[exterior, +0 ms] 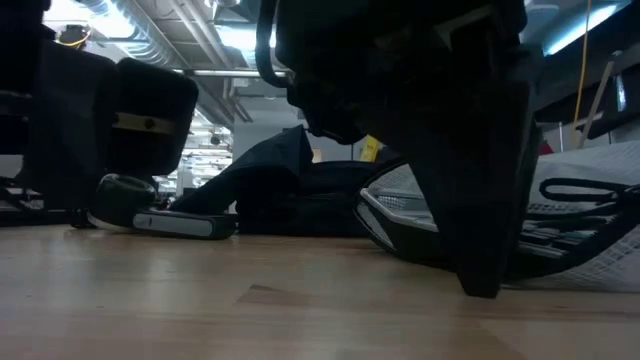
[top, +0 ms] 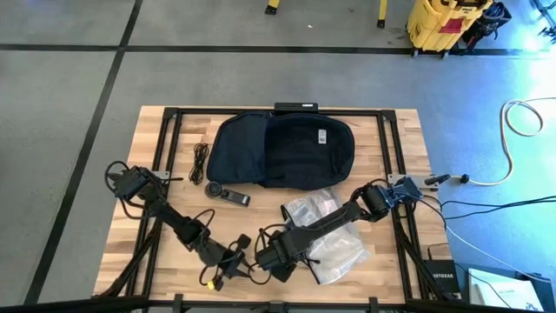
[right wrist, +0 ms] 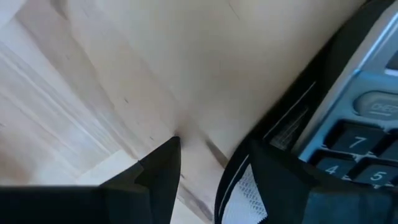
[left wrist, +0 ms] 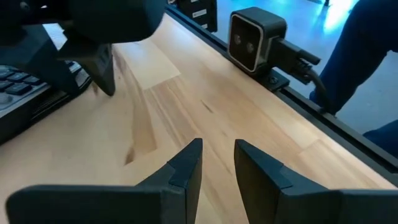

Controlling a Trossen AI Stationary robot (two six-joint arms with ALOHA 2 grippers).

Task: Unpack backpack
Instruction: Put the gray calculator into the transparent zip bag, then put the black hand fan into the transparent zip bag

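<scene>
The right gripper point(right wrist: 202, 171) stands with a gap between its dark fingers, grasping nothing, one finger beside a grey keypad device with numbered keys point(right wrist: 354, 143) at the table's 6 o'clock edge. The left gripper point(left wrist: 217, 165), just at its 9 o'clock side, has its fingers slightly parted and empty over the pale wooden table point(top: 408, 156). The large soft dark navy fabric backpack point(top: 282, 149) lies at 12 o'clock. A crinkly clear plastic bag point(top: 334, 248) lies at 5 o'clock of it.
</scene>
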